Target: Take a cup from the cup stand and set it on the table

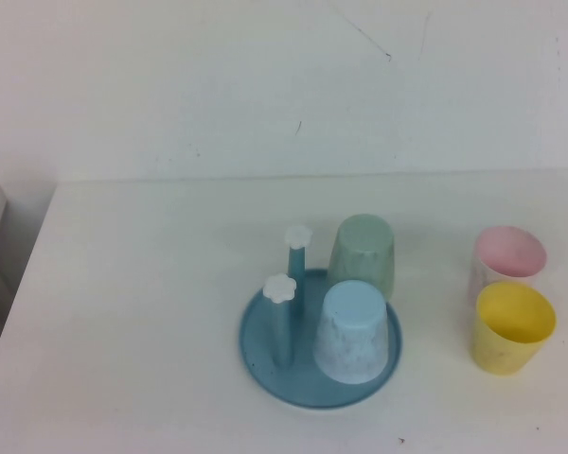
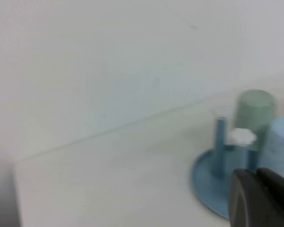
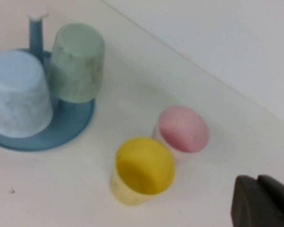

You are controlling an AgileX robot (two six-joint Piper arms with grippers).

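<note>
In the high view the nearest thing was the cup stand (image 1: 265,364), a round teal-blue tray sitting on the white bench (image 1: 133,312) close to its near edge. A light blue cup (image 1: 357,331) stood upside down at the front right of the stand, and a mint-green cup (image 1: 363,253) stood upside down just behind it. Two blue pegs with white flower caps (image 1: 279,288) rose bare on the stand's left half. Well apart to the right, the pink cup (image 1: 508,257) stood mouth up on the bench, with a yellow cup (image 1: 513,326) just in front of it, also mouth up. Neither arm appeared in this view. No brand, label or writing could be read on any cup or on the stand. In the left wrist view the left gripper (image 2: 260,201) showed as a dark shape in the corner, in front of the stand, with the two bare pegs and the two inverted cups beyond; its fingers looked pressed together with nothing between them. In the right wrist view the right gripper (image 3: 262,201) was a dark shape above the bare bench beside the pink and yellow cups, touching neither, its fingers likewise looking closed on nothing.
</note>
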